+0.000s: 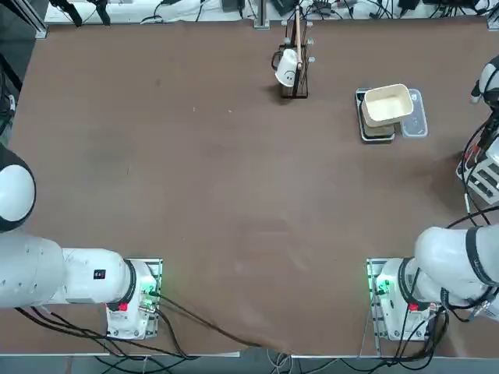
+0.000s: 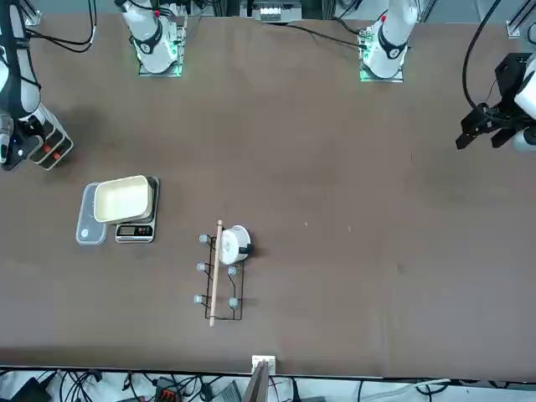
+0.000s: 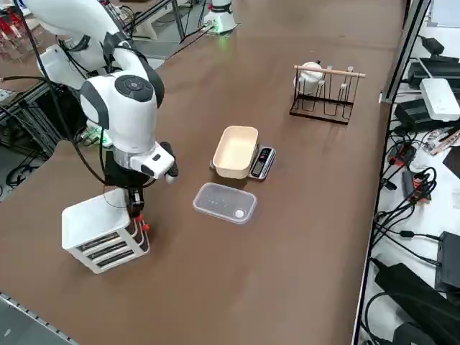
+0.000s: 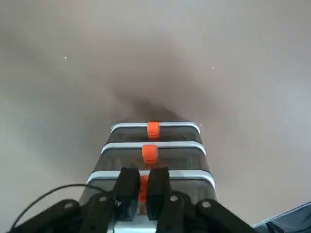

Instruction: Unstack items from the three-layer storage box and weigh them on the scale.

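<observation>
Progress looks early: in the top view the cream rounded-rectangle tray (image 1: 387,104) sitting on the flat dark scale (image 1: 376,132) holds nothing, and no food pieces show anywhere on the brown table (image 1: 195,171). The white-framed three-layer storage box (image 1: 483,175) is only half visible at the right edge there. Front view puts that box (image 2: 50,144) at the far left edge, well apart from the scale (image 2: 136,231). Right side view: the right arm reaches steeply down with the right gripper (image 3: 135,209) at the box's (image 3: 100,233) front, by the top drawer. Wrist view is the clearest (finally): the fingers (image 4: 127,191) are nearly together, pinching the top drawer's small orange tab (image 4: 143,188). So every drawer is still shut, all unstacking and weighing remain.
</observation>
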`<state>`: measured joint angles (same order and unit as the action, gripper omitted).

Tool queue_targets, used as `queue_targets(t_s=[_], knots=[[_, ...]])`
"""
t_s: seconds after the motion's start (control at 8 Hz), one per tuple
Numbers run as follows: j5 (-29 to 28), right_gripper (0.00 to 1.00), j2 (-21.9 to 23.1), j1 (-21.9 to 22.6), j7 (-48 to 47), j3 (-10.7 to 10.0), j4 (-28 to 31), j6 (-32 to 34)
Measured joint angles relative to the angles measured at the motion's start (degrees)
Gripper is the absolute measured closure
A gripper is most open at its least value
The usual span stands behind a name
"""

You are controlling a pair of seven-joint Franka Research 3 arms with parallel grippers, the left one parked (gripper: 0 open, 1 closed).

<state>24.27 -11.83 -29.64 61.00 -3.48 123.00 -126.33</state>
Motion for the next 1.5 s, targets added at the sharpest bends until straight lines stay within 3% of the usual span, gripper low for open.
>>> queue_targets(t_s=[0.75,1.5], knots=[[0.5,0.88,-0.2,0.4,-0.1,0.7,-0.2,0.0],[-3.1,0.88,-2.4,10.0,-6.6,1.5,-4.0,-0.1]])
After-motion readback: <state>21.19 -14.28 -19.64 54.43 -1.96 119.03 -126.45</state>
